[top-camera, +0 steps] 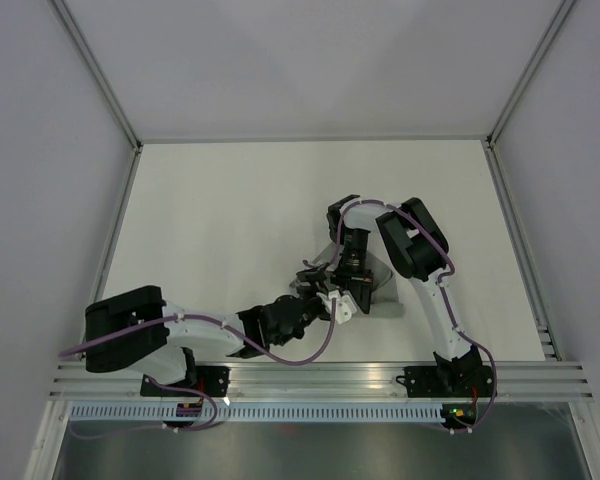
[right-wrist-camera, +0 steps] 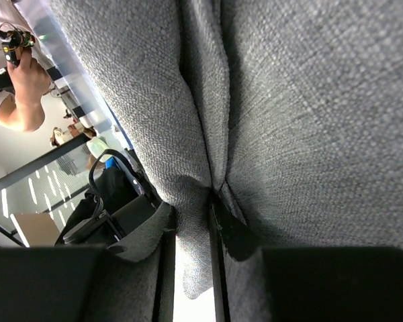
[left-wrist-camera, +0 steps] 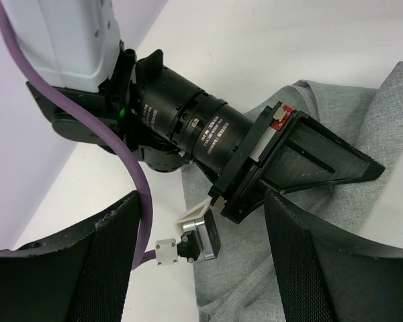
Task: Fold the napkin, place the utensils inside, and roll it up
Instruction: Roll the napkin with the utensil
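The surface is overlooked from high above its near edge. The napkin is shared by both wrist views, seen at closest range from the right one.

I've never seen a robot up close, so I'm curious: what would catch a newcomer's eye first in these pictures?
The two arms crowd together over the right-centre of the white table. The right gripper is shut on a hanging fold of the grey napkin, which fills much of its wrist view. The left gripper stands wide open right beside it, holding nothing.
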Available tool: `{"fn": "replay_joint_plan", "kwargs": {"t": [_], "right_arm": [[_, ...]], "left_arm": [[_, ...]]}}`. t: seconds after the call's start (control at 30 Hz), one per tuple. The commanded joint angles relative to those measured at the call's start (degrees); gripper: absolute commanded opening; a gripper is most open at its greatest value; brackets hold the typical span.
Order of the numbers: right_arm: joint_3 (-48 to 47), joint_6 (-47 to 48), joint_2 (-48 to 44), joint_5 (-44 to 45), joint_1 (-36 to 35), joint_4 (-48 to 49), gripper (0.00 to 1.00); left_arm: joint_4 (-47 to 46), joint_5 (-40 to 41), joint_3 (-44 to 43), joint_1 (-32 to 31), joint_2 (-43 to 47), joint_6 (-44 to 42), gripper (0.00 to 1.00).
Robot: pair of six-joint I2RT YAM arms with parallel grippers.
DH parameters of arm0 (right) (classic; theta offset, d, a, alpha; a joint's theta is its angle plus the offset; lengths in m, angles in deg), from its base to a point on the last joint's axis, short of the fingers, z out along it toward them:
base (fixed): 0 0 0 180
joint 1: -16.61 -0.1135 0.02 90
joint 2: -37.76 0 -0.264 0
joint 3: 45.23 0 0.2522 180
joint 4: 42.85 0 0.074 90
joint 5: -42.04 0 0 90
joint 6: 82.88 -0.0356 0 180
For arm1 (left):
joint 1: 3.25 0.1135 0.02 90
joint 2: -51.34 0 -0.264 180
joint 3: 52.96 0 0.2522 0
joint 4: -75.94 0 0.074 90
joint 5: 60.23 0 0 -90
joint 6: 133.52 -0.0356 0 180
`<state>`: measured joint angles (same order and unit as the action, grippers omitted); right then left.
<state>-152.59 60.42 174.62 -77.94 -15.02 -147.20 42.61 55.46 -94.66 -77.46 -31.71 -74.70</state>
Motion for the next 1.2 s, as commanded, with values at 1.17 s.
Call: {"fn": "replay_joint_plan", "kwargs": {"t": [1.17], "right_arm": [[-0.53,-2.41,2.8,3.26,1.49,26.25,0.09]], "left_arm": [[-0.19,-21.55,-2.99,2.31,-14.33,2.96,0.78]]}}
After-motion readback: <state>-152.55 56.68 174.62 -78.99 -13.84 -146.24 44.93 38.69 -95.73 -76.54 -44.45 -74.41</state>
